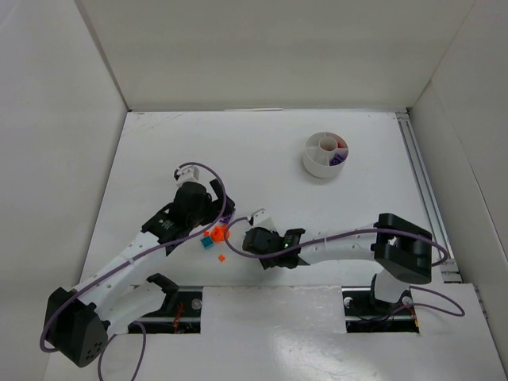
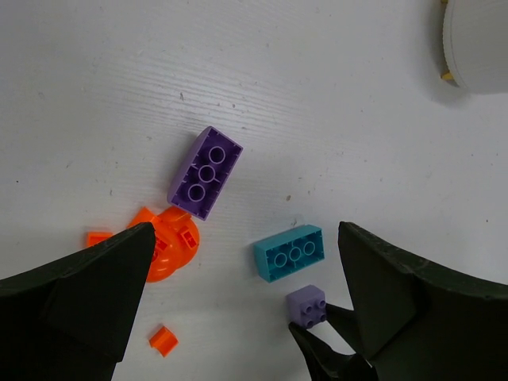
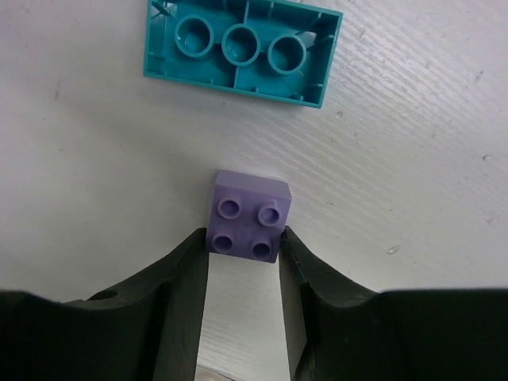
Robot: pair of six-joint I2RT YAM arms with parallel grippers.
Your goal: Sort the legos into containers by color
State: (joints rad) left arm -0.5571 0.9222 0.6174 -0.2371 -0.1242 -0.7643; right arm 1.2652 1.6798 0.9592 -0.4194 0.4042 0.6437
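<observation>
A pick is in hand. Close to the near edge of the tabletop [image 1: 262, 151], left of its middle, the right end effector [image 3: 244, 258] is lowered over a small lilac two-by-two brick [image 3: 248, 225]. The brick's near half is pinched between the two fingertips while it rests, studs up, on the tabletop. Just beyond it, and apart from it, a teal brick [image 3: 242, 51] lies hollow side up. The left end effector [image 2: 244, 238] is held spread wide above the same cluster, with nothing gripped. Between its fingers are seen a darker purple brick [image 2: 205, 172], also hollow side up, and orange pieces [image 2: 171, 242] just beside its near end. Toward the far edge, right of the middle, stands the white divided dish [image 1: 314, 163], with purple and red pieces lying in what seem to be separate wedges. Next, it is judged, the lilac brick must be lifted without being twisted out of this shallow grip and carried to the wedge holding purple.
</observation>
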